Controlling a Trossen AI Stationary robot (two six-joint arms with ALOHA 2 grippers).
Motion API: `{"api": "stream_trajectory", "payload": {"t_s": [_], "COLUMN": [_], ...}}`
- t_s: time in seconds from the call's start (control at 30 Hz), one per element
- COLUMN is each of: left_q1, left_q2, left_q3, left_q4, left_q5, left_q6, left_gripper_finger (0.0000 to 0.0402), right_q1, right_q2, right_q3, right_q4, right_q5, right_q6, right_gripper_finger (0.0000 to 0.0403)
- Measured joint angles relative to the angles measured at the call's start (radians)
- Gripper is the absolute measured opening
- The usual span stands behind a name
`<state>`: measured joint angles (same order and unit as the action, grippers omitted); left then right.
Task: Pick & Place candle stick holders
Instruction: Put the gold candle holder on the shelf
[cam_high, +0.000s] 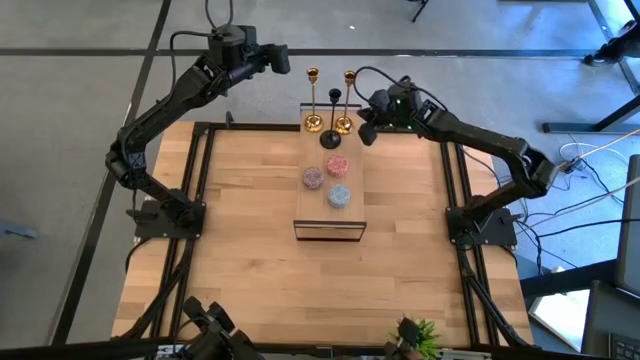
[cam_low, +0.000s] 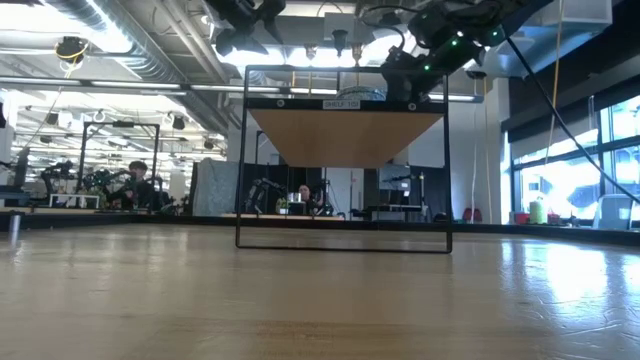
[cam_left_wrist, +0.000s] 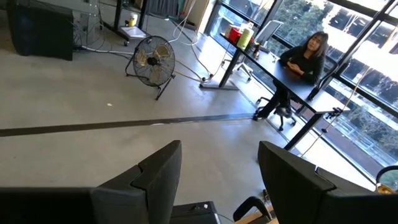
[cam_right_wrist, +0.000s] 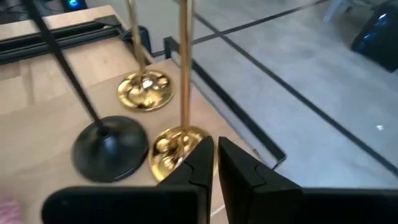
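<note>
Three candle stick holders stand on their round bases at the far end of a raised wooden shelf top (cam_high: 322, 210): a gold one (cam_high: 313, 100), a second gold one (cam_high: 347, 100) and a black one (cam_high: 333, 120). My right gripper (cam_high: 366, 132) is shut and holds nothing. In the right wrist view (cam_right_wrist: 215, 144) it is low beside the base (cam_right_wrist: 171, 148) of the second gold holder, with the black base (cam_right_wrist: 111, 149) and the other gold base (cam_right_wrist: 144, 90) beyond. My left gripper (cam_high: 285, 62) is open and empty, raised beyond the table's far edge, and also shows in the left wrist view (cam_left_wrist: 217, 149). My right gripper's shut fingers (cam_right_wrist: 199, 155) stand right beside the round base of the second gold holder, at its right side. I cannot tell whether they touch it. The holder stands upright on the shelf top.
Two pink candles (cam_high: 337, 163) (cam_high: 313, 178) and a blue one (cam_high: 339, 196) lie on the shelf top nearer the middle. The shelf's black frame (cam_low: 345, 160) stands mid-table. A small plant (cam_high: 415, 330) is at the near edge. A person (cam_left_wrist: 305, 56) sits at a desk beyond.
</note>
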<state>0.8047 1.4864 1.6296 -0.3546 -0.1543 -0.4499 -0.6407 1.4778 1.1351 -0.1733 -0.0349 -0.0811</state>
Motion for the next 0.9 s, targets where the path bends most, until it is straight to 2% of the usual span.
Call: {"api": "stream_trajectory", "payload": {"t_s": [0.2, 0.5, 0.63, 0.8, 0.9], "left_q1": [0.0, 0.003, 0.003, 0.002, 0.0], "left_q2": [0.0, 0.0, 0.0, 0.0, -0.009], "left_q3": [0.0, 0.0, 0.0, 0.0, 0.0], "left_q4": [-0.025, -0.172, -0.211, -0.248, -0.279], "left_q5": [0.002, 0.008, 0.055, 0.142, 0.204], "left_q6": [0.033, 0.083, 0.112, 0.141, 0.166], "left_gripper_finger": [0.021, 0.0209, 0.02, 0.0166, 0.0141], "right_q1": [0.0, 0.007, 0.025, 0.077, 0.131], "right_q2": [-0.031, -0.121, -0.186, -0.265, -0.309], "right_q3": [0.0, 0.0, 0.0, 0.0, 0.0], "right_q4": [-0.05, -0.148, -0.194, -0.237, -0.256], "right_q5": [-0.021, -0.02, -0.019, -0.014, 0.048], "right_q6": [0.021, 0.071, 0.124, 0.211, 0.275], "right_gripper_finger": [0.0017, 0.0016, 0.0016, 0.0016, 0.0016]}}
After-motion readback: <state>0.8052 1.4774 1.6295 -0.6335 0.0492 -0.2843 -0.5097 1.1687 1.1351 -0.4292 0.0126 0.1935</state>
